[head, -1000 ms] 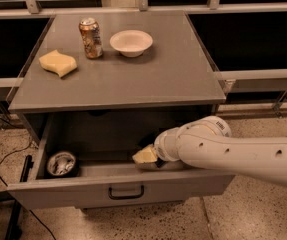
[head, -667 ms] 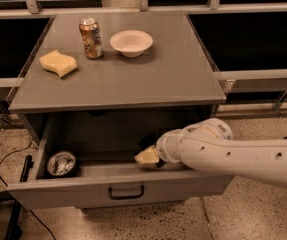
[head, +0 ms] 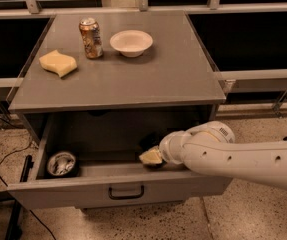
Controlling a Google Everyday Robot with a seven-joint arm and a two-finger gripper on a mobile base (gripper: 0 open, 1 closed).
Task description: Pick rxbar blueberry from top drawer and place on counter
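The top drawer (head: 83, 196) is pulled open below the counter (head: 148, 79), and its dark pull handle (head: 126, 191) faces me. My gripper (head: 151, 156) reaches down into the drawer, right of its middle and close behind the front panel. Its pale wrist end and a dark shape around it are all that show there. The white arm comes in from the right. No navy-blue rxbar blueberry shows; the gripper and arm hide that part of the drawer floor.
A round dark tin with silvery contents (head: 61, 164) lies in the drawer's left front corner. On the counter stand a can (head: 91, 38), a white bowl (head: 131, 42) and a yellow sponge (head: 58, 63). Cables (head: 13, 204) run on the floor at the left.
The gripper has shifted slightly to the right inside the drawer, staying low by the front panel. Nothing else has moved.
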